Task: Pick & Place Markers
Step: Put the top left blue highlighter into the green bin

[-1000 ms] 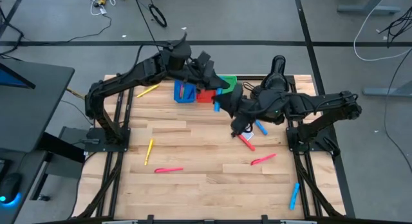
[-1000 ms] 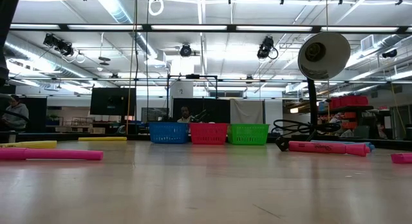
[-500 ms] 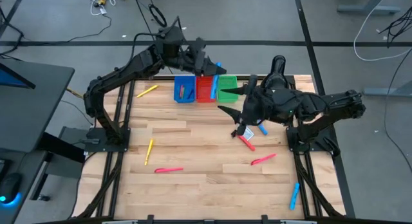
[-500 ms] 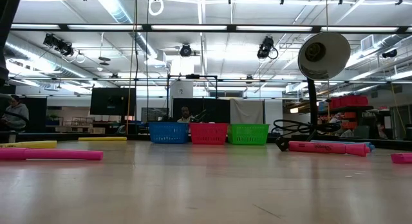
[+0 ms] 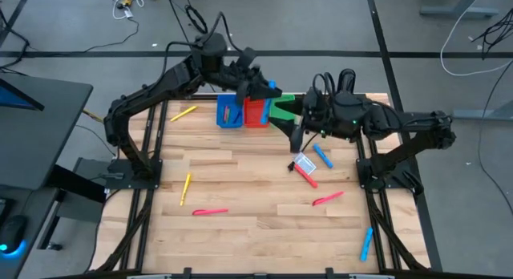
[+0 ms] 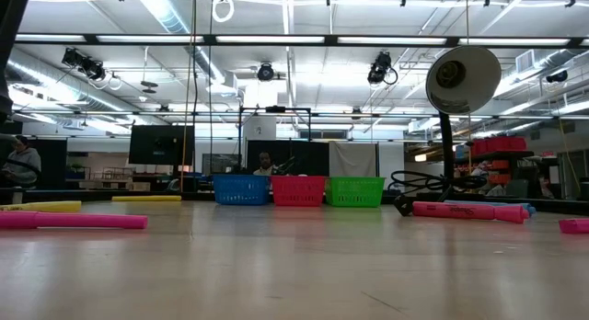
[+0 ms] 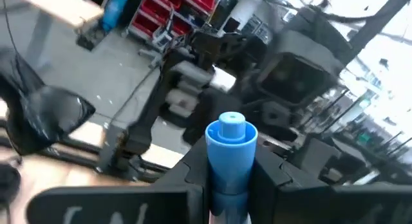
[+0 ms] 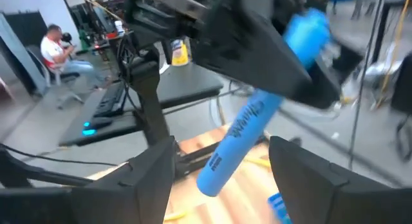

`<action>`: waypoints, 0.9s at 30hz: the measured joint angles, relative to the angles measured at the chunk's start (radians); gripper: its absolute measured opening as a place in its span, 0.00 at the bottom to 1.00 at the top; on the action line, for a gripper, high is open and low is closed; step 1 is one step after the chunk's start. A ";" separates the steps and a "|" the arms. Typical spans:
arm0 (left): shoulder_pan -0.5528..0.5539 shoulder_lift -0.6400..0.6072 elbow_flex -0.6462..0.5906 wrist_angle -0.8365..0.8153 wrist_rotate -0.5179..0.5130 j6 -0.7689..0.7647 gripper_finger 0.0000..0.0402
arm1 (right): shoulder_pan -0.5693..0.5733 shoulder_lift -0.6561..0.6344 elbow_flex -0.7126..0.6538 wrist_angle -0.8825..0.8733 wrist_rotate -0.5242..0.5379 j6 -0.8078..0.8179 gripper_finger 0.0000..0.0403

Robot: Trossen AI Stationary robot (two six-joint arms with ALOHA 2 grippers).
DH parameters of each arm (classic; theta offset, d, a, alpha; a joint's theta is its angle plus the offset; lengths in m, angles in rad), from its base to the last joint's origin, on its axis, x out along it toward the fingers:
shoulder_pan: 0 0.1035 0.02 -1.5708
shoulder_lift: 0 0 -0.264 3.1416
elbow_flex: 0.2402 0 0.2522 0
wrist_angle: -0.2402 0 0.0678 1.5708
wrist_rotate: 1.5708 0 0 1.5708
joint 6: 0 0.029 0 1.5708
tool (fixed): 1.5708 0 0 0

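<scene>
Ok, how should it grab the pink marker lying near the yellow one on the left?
Grip the pink marker at mid-barrel, coming straight down from above, fingers closing across its thin width. It lies flat on the table, apart from the yellow marker.

Both arms are matte black throughout, built of chunky rounded joint housings linked by slimmer straight segments. Seen from above, the left arm (image 5: 160, 86) rises from a black base plate bolted to a black tubular frame beside the wooden table (image 5: 240, 191), and the right arm (image 5: 401, 127) rises from a matching base and frame on the table's opposite side. A thin black cable loops off the left arm's forearm, and another curls above the right arm's wrist. A small green light glows on the right arm's wrist housing. The right gripper (image 8: 222, 169) has flat, broad, dark grey fingers (image 8: 151, 179) with angular edges; the left gripper (image 7: 232, 179) has similar blocky black fingers (image 7: 270, 179).
</scene>
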 joint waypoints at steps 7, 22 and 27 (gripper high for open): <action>-0.018 -0.008 0.000 0.064 -0.136 0.092 0.15 | -0.062 0.000 0.000 -0.022 -0.055 0.103 0.62; -0.028 -0.008 0.000 0.122 -0.203 0.109 0.15 | -0.105 0.006 0.000 0.027 -0.055 0.090 0.24; -0.027 -0.008 0.000 0.135 -0.208 0.117 0.16 | -0.105 0.007 0.000 0.038 -0.047 0.061 0.09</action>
